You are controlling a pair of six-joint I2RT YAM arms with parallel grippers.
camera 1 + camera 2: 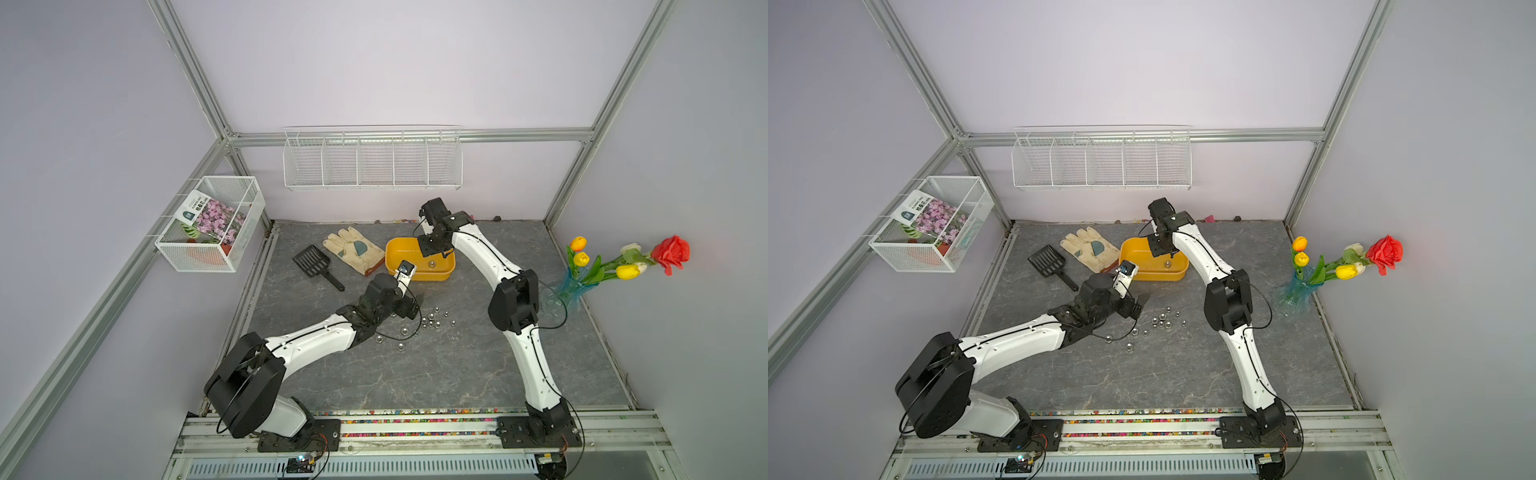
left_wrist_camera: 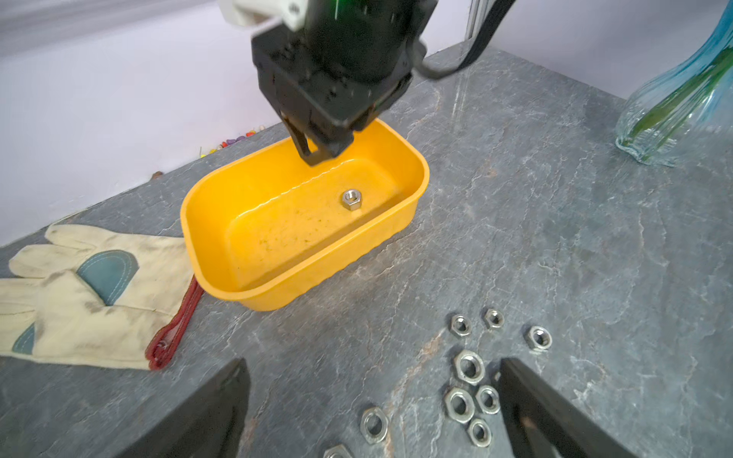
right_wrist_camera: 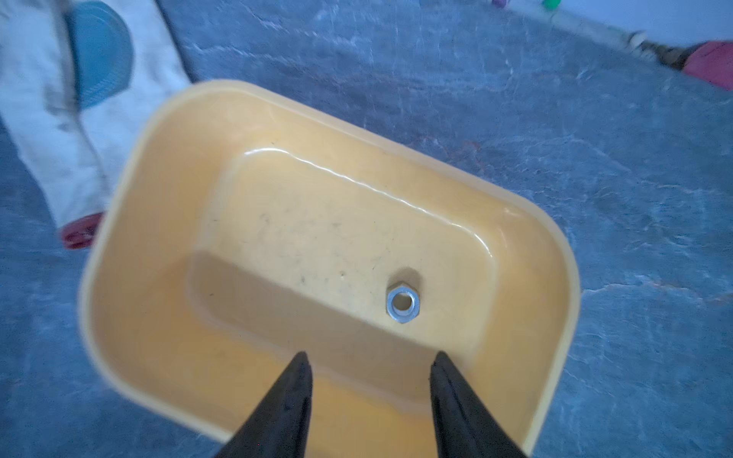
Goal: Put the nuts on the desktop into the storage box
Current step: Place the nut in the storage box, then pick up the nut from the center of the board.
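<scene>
Far left, a white mesh basket (image 1: 195, 259) hung on the frame w/ seed packets inside. On the desktop (image 1: 415, 374), going rightward, lay a black slotted scoop (image 1: 311, 259), then a cream work glove (image 1: 353, 249) lying flat, its red cuff just beside the storage box (image 1: 419, 275). The left gripper (image 2: 371, 368) was high over the desktop nr the box's front side, jaws spread wide w/ nothing btwn them. Loose nuts (image 2: 469, 366) lay on the stone by one of its fingers, w/ more scattered just to the right, all apart from the box. The yellow box sat upright w/ a lone nut (image 3: 403, 303) flat on its floor, right of centre. The right gripper (image 3: 371, 355) hung above the box's interior, jaws apart & empty. Far right, a blue glass vase (image 1: 569, 286) w/ tulips & a red rose stood at the desktop's edge.
</scene>
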